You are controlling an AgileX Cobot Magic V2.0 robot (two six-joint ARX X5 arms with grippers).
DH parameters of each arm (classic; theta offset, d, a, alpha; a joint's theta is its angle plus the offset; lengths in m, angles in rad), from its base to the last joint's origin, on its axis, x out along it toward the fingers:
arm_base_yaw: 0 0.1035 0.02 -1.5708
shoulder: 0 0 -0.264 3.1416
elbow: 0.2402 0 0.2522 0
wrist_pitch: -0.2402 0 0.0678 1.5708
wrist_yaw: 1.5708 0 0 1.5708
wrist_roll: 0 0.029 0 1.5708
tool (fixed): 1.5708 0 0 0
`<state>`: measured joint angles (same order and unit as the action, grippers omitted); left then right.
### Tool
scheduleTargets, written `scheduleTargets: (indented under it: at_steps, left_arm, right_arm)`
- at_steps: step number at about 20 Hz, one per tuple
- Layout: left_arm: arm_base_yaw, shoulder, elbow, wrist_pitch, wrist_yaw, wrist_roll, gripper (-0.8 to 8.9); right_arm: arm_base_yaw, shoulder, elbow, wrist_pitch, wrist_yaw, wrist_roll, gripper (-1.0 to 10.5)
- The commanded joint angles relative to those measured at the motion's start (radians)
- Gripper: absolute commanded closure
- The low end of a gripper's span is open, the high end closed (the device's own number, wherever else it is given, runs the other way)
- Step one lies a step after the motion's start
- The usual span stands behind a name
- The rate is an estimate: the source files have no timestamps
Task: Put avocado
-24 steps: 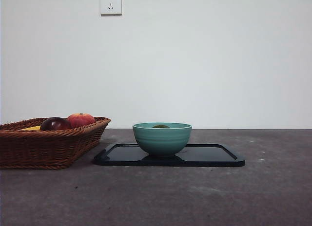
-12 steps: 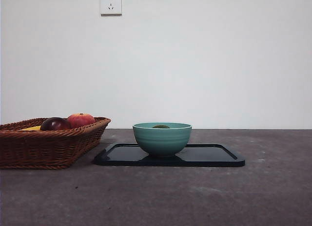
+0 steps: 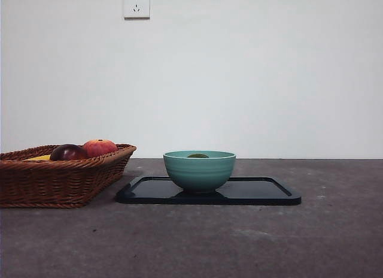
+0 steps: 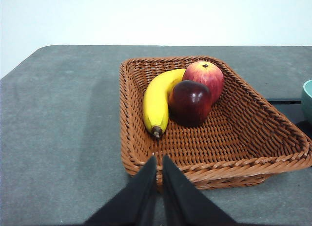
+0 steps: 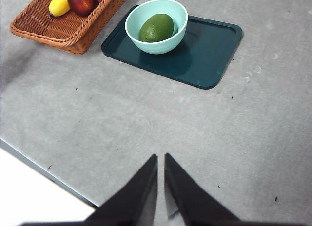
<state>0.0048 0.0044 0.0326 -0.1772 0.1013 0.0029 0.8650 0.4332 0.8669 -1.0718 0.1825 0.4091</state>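
Observation:
The dull dark-green avocado (image 5: 156,28) lies inside the teal bowl (image 5: 156,26), which stands on the dark tray (image 5: 204,46). In the front view only its top (image 3: 198,156) shows above the bowl's rim (image 3: 199,170). My right gripper (image 5: 161,160) is shut and empty, high above the table's near part, well away from the bowl. My left gripper (image 4: 159,162) is shut and empty, just outside the near rim of the wicker basket (image 4: 146,148). Neither arm shows in the front view.
The wicker basket (image 3: 60,176) stands left of the tray (image 3: 263,191) and holds a banana (image 4: 158,102), a dark maroon fruit (image 4: 190,100) and a red-orange fruit (image 4: 207,75). The table's edge (image 5: 44,170) runs near the right gripper.

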Motion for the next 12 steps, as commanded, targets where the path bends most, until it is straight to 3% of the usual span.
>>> scheduleTargets:
  at_steps: [1,6,9,12]
  left_arm:
    - [0.002,-0.001,-0.021,-0.006,0.008,0.011,7.94]
    - [0.002,-0.001,-0.021,-0.006,0.008,0.011,7.94]
    - [0.002,-0.001,-0.021,-0.006,0.008,0.011,7.94]
    - [0.002,-0.001,-0.021,-0.006,0.008,0.011,7.94]
  right_arm:
    - [0.011,0.002,0.005,0.010,0.002,0.009,9.3]
    - [0.006,-0.001,0.005,0.010,0.002,0.009,9.3]
    - [-0.064,-0.018,0.005,0.013,0.000,-0.002,9.3]
    - [-0.208,-0.073,-0.050,0.122,0.062,-0.121,9.3]
